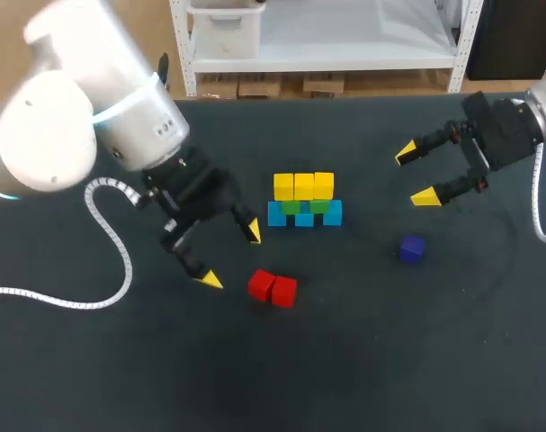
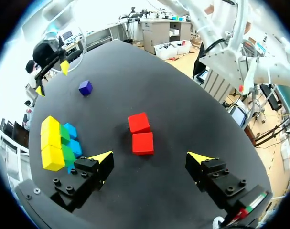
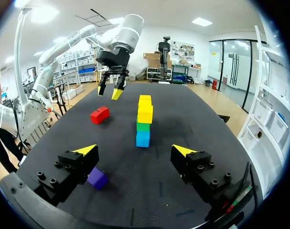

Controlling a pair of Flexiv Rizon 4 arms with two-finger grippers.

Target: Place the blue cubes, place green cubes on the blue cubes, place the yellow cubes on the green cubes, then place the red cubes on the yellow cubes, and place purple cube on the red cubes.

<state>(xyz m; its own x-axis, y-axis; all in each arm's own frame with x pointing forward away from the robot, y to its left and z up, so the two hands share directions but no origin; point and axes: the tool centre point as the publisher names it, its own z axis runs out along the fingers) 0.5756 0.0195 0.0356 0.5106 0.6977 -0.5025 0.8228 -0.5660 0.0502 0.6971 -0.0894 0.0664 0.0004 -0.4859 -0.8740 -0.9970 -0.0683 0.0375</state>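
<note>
A stack stands mid-table: three blue cubes [image 1: 332,214] at the base, two green cubes [image 1: 291,207] on them, three yellow cubes [image 1: 303,185] on top. Two red cubes [image 1: 273,288] lie side by side in front of it. My left gripper [image 1: 230,256] hangs open just left of the red cubes [image 2: 140,133], which sit just ahead of its own fingers, between the tips [image 2: 150,158]. A purple cube [image 1: 412,249] lies to the right. My right gripper [image 1: 415,175] is open above the table, right of the stack [image 3: 144,119], with the purple cube [image 3: 97,178] under one finger.
The dark table [image 1: 389,360] carries nothing besides the cubes. Its far edge runs behind the stack. My left arm's white cable [image 1: 111,243] loops over the table's left side.
</note>
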